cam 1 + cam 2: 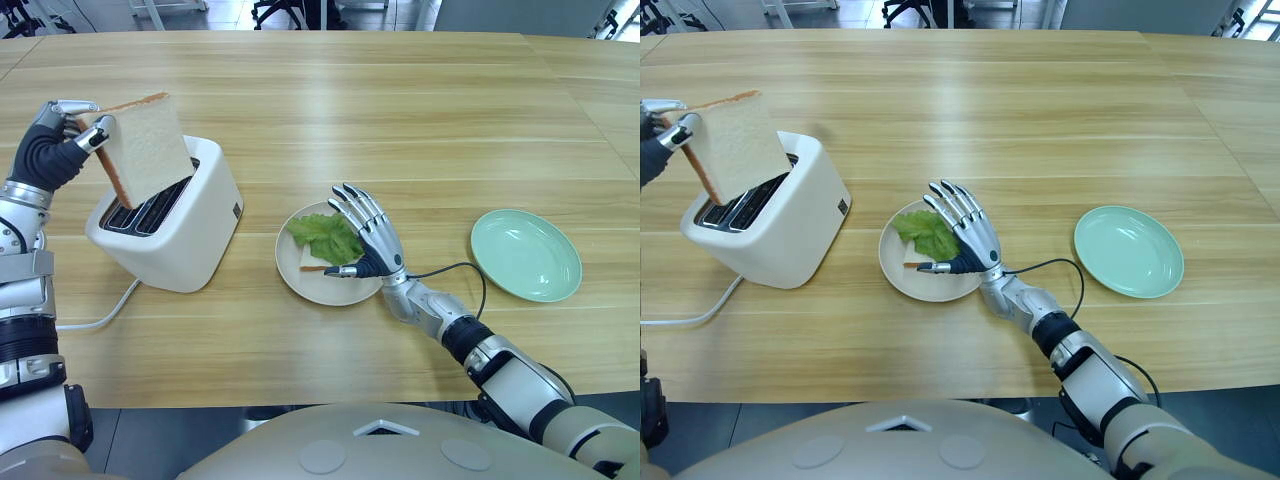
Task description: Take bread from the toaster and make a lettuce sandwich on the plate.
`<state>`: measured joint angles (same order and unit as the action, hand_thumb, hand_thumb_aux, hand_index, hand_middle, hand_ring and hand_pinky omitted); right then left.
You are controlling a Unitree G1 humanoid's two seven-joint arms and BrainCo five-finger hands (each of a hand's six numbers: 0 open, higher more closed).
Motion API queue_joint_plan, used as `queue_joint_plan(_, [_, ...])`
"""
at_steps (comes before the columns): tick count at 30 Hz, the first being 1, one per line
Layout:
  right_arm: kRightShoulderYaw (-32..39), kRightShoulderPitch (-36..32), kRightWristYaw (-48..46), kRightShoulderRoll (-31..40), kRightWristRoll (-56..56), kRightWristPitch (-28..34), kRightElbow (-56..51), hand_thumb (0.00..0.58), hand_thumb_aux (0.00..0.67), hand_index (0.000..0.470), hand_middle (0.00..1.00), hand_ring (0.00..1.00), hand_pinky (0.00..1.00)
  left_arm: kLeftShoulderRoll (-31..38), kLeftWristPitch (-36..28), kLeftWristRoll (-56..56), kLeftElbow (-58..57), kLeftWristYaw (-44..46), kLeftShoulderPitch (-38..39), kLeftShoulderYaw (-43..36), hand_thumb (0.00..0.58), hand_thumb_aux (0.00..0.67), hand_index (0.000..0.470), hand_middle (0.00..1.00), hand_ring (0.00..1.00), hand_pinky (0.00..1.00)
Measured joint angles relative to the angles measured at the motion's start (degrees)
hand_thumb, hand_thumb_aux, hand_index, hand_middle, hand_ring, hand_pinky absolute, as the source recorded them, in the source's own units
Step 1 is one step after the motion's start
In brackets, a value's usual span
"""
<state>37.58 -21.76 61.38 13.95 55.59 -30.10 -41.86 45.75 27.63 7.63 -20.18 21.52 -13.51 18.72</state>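
**White bread slice pinched over the toaster, right hand open at the plate**

Wood table (400,120), everything sits on it.

At far left, the left hand (62,138) is above the white toaster (190,240). Its fingers are closed in a pinch on the upper left corner of the bread slice (150,150), with thumb and fingertips clamping the crust edge. The bread slice is tilted, top leaning left, lower corner down at the toaster's slots. Can't tell whether that corner is inside a slot or just above it. The toaster's power cord (100,320) runs off its near left side toward the table edge.

Mid-table is the beige plate (335,292), right of the toaster and not touching it. On it a second slice (311,262) lies flat, with a lettuce leaf (322,235) on top covering most of it. Just the near edge of that bread shows.

The right hand (372,238) is over the right side of the beige plate. Its fingers are straight and fanned out, pointing away from the robot, and the thumb points left toward the second slice. It grips nothing. The fingers are well above the lettuce leaf, not touching it. A thin black cable (462,268) loops across the table from the wrist.

The green plate (525,255) is further right, well apart from the beige plate.
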Motion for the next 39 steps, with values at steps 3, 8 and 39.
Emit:
queue_joint_plan(3, [-0.09, 0.00, -0.06, 0.07, 0.00, 0.00, 0.32, 0.000, 0.000, 0.000, 0.00, 0.00, 0.00, -1.46, -0.75, 2.78, 0.11, 1.58, -0.85, 0.55, 0.580, 0.670, 0.460, 1.00, 1.00, 1.00])
queue_joint_plan(8, [-0.15, 0.01, -0.12, 0.20, 0.00, 0.01, 0.34, 0.000, 0.000, 0.000, 0.00, 0.00, 0.00, -2.93, -2.89, 6.50, 0.48, 3.08, -2.18, 1.05, 0.580, 0.670, 0.460, 1.00, 1.00, 1.00])
queue_joint_plan(39, [-19.32, 6.79, 4.13, 5.98, -10.22, -1.40, 9.25, 0.000, 0.000, 0.000, 0.00, 0.00, 0.00, -22.76, -9.27, 3.90, -6.51, 23.53, -20.25, -22.06, 0.580, 0.670, 0.460, 1.00, 1.00, 1.00])
